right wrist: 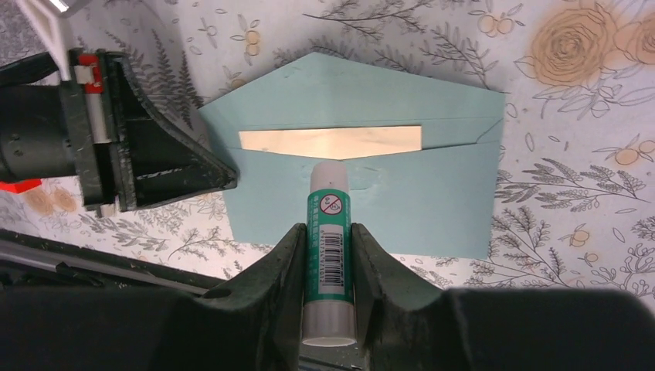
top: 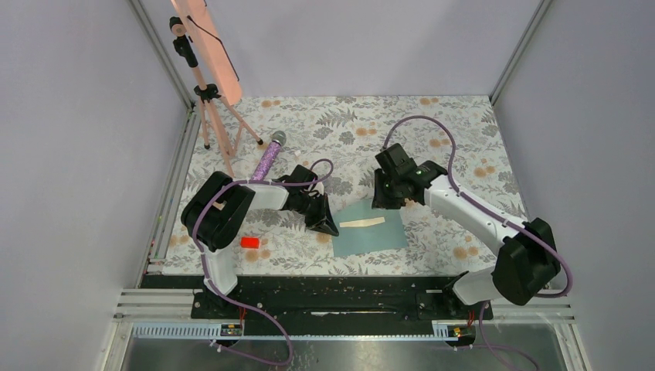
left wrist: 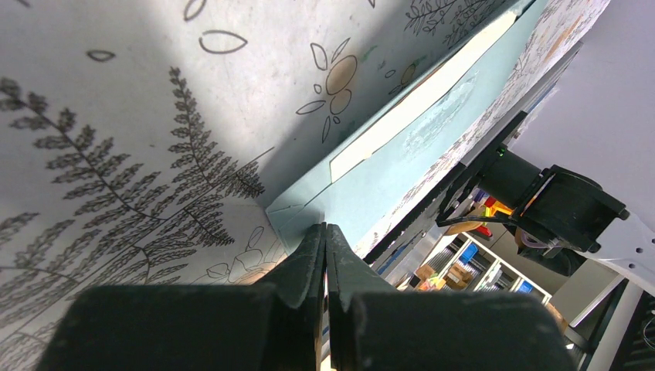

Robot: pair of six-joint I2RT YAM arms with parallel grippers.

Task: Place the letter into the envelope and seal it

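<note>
Floral-print table (top: 463, 131), grey walls around. Top view: teal envelope (top: 371, 236) lies flat, its long axis left-right with a slight tilt and its flap open toward the far side. The letter (top: 361, 223) sits in its pocket with only a tan strip showing, long axis along the envelope's. Left gripper (top: 330, 226) is at the envelope's left edge, right gripper (top: 386, 202) over its far edge. Left of the envelope and apart from it is a small red block (top: 249, 242). Further off to the far left are a purple glitter microphone (top: 269, 158) and a tripod (top: 208, 116) with a salmon panel (top: 207, 39). Left wrist view: left gripper (left wrist: 324, 236) fingers pressed together with nothing between, tip at the envelope (left wrist: 402, 170) corner; the letter (left wrist: 371, 143) strip runs along the opening. Right wrist view: right gripper (right wrist: 328, 230) fingers narrow, clamped on a glue stick (right wrist: 330, 205). Its white end is over the envelope (right wrist: 432, 201) front, just below the letter (right wrist: 332, 141). The green label has a barcode and a crossed-circle symbol, text too small to read. Left gripper (right wrist: 230, 174) tip is at the envelope's left edge.
</note>
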